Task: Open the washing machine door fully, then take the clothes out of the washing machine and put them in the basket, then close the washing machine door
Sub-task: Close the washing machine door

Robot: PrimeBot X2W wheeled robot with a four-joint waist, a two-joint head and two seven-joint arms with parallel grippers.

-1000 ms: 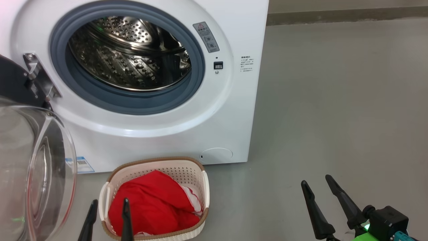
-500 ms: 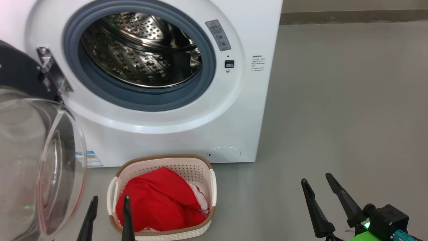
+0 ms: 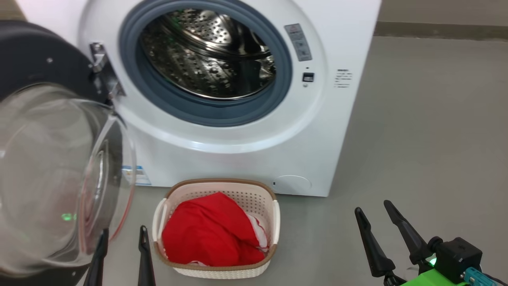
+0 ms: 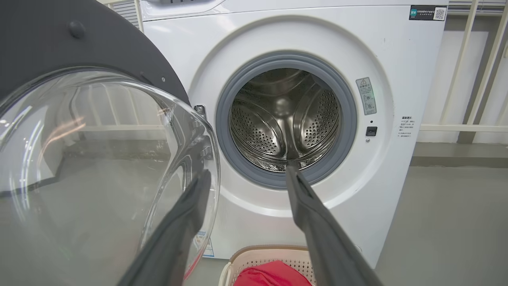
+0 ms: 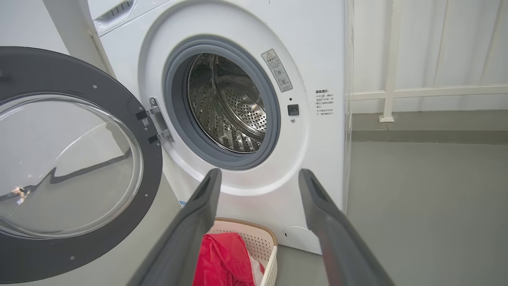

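My left tool [image 3: 123,229] is released, its two dark fingers spread with nothing between them, low at the near left. My right tool [image 3: 372,206] is released too and holds nothing. It hangs over bare floor [image 3: 416,131] at the near right, well apart from everything else.

The washing machine [image 3: 254,159] stands at the far side. Its door [image 3: 35,47] is swung wide open to the left on its hinge [image 3: 104,71], with the clear glass bowl [image 3: 51,167] bulging toward me. My left tool is just beside the bowl's lower right edge. I cannot tell whether a finger touches the glass, since the glass blurs the outline there. Inside the grey rubber ring [image 3: 222,115], the steel drum [image 3: 206,51] shows bare perforated metal.

The basket [image 3: 222,185] sits on the floor just in front of the machine, below the drum mouth. It lies between my two tools but much nearer the left one. The red clothes [image 3: 210,234] lie bunched inside it and fill most of it, with a bit of white trim at their right edge. A small blue label [image 3: 137,176] sits low on the machine's front left, partly behind the glass, and a round flap [image 3: 293,183] sits low on the right
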